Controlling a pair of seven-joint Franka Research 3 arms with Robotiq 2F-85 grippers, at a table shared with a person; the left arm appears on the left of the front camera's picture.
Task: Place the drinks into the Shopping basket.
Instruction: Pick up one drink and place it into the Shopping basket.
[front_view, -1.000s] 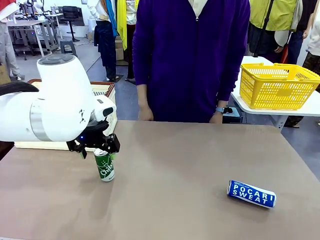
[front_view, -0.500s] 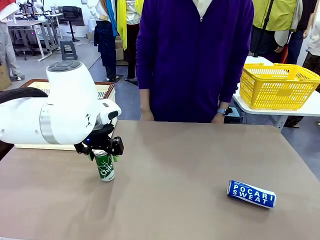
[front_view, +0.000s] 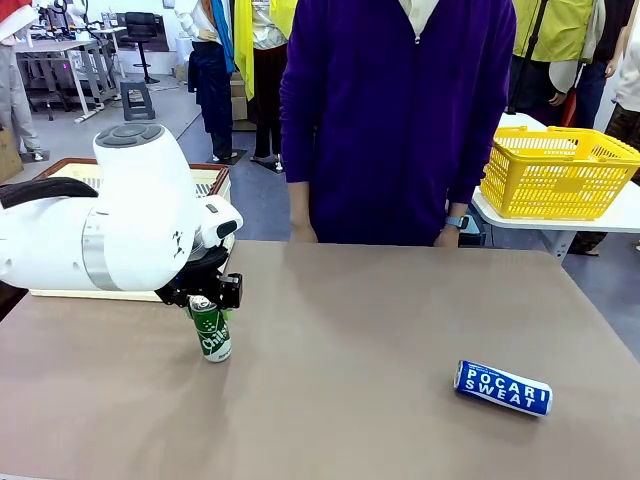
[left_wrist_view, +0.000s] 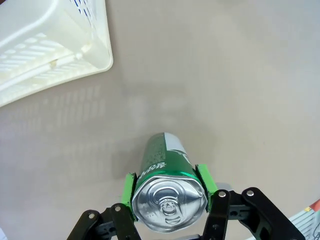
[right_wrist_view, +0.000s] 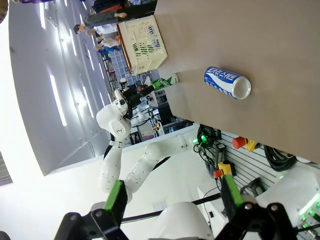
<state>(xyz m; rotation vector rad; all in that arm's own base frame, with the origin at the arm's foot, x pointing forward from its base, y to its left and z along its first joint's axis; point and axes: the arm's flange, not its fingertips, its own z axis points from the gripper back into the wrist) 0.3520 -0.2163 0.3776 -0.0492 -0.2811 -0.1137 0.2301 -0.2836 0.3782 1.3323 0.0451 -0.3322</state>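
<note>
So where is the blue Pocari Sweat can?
In the front view, the blue metal can lies on its side on the brown table's right part.

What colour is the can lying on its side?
Blue with white POCARI SWEAT lettering; the can shows best in the front view.

The left tool (front_view: 206, 298) has drawn its pads in from wide apart onto the top of the upright green drink can (front_view: 211, 335); the person (front_view: 400, 120) has shifted slightly toward the robot's right
</note>
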